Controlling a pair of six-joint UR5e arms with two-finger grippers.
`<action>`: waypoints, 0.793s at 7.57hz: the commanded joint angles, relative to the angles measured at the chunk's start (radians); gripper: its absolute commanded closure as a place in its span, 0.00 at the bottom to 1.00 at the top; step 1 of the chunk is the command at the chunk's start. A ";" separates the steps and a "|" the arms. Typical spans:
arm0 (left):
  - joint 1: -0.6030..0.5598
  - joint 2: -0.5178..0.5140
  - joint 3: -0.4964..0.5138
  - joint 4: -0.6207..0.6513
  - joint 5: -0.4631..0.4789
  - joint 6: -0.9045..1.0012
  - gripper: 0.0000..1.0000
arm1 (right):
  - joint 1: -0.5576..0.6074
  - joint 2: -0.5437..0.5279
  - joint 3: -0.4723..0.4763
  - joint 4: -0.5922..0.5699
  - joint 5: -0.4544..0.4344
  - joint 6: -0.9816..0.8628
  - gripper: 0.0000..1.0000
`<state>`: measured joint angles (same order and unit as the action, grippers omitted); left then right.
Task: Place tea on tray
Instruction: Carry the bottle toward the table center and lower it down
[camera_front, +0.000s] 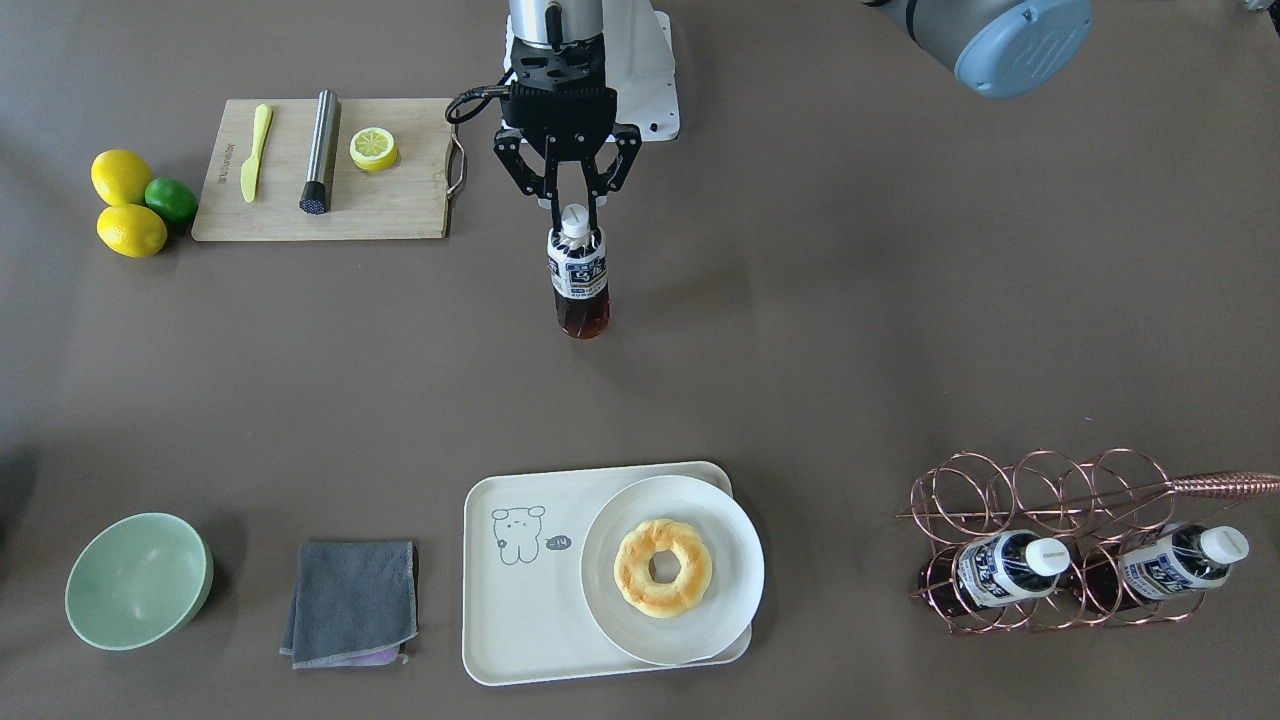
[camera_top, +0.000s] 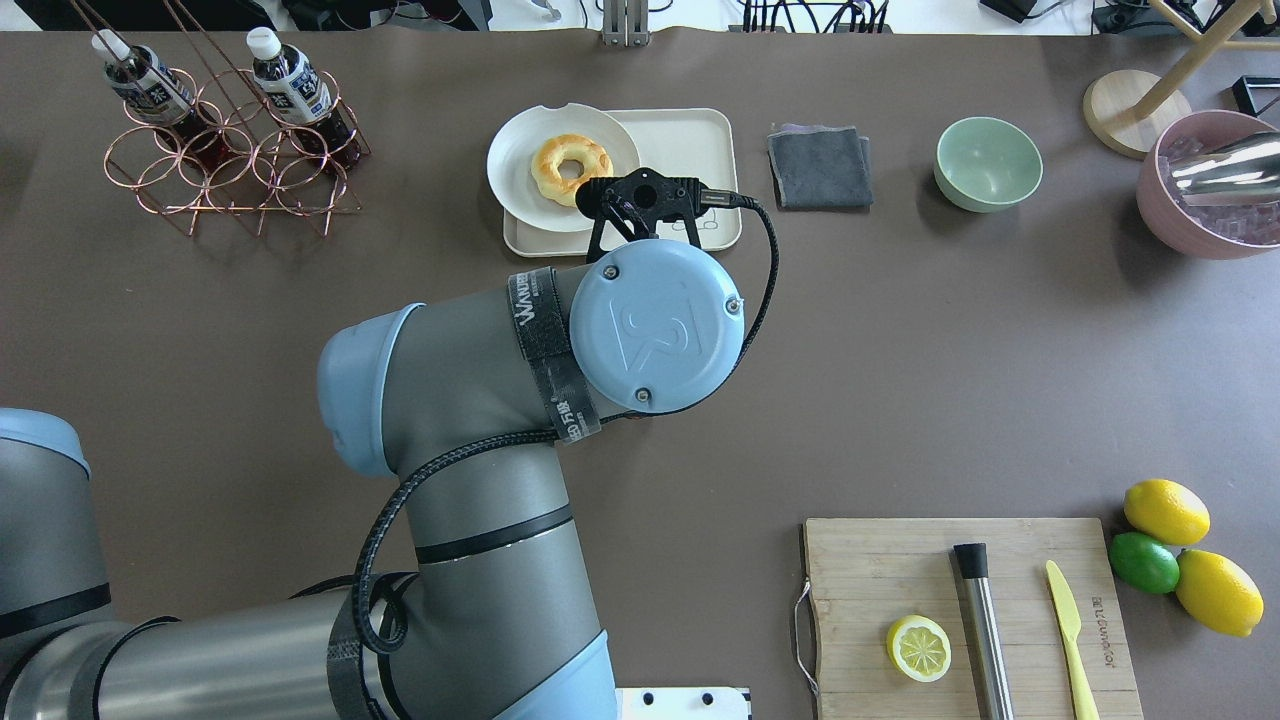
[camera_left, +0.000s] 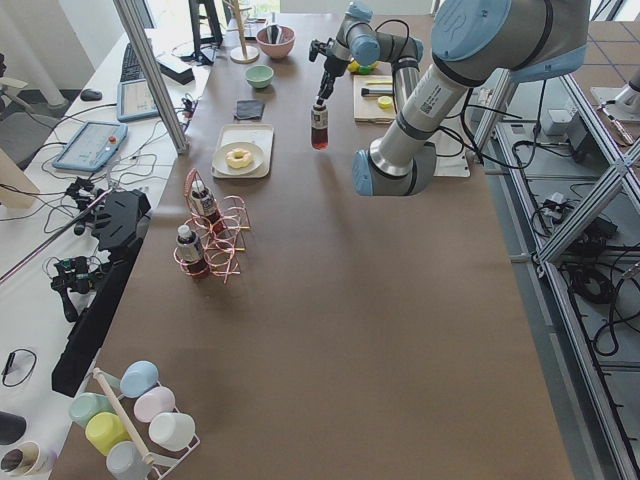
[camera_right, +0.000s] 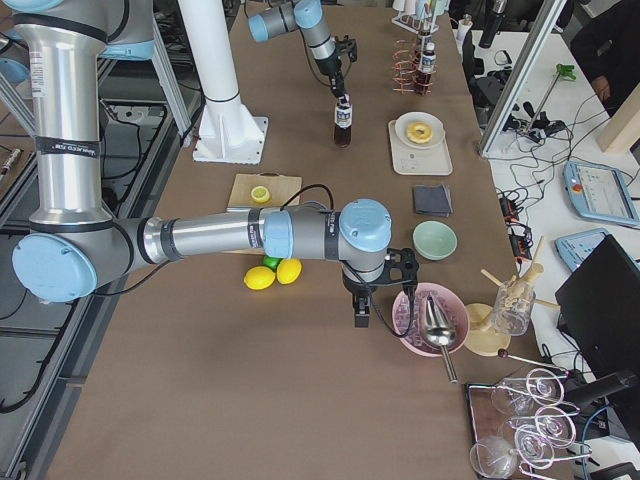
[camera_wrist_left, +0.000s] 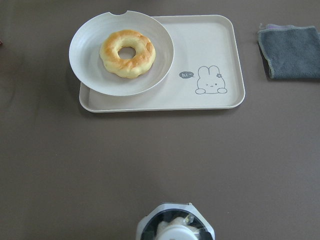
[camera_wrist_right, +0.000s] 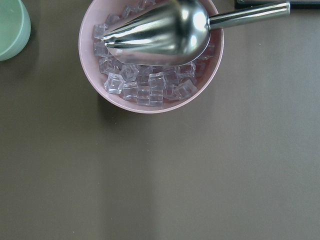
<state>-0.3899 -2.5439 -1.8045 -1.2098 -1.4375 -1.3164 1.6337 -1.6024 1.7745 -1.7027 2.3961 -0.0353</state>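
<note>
A: Exterior front-facing view, upper centre. The tea is held at its neck by the left gripper, which is closed on it just under the cap. The tray is seen at lower centre, well apart from the bottle.

B: Where should it be set down?

A: The bare half with the drawing is judged best, at the tray's left in that view. The other half is taken up by the plate and doughnut. The bottle should be kept upright, lowered until the base is seated flat inside the rim, and only then released. The plate edge and the grey cloth are to be avoided.

B: Right gripper?

A: The right gripper is found only in the exterior right view, beside the pink ice bowl. How far open it is cannot be told.

B: Surface, room?

A: The brown table cover is matte and flat. A metal post and a desk with cables are noted alongside.
</note>
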 joint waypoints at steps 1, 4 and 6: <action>0.000 0.028 0.001 -0.043 0.000 0.002 1.00 | 0.000 0.004 -0.001 0.000 -0.002 0.000 0.00; 0.000 0.034 0.001 -0.050 -0.001 0.005 0.81 | 0.000 0.007 -0.004 0.000 -0.002 0.000 0.00; 0.000 0.036 -0.001 -0.050 0.002 0.013 0.03 | 0.000 0.009 -0.004 0.000 -0.002 0.000 0.00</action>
<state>-0.3897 -2.5101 -1.8040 -1.2590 -1.4379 -1.3080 1.6337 -1.5959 1.7704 -1.7027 2.3946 -0.0353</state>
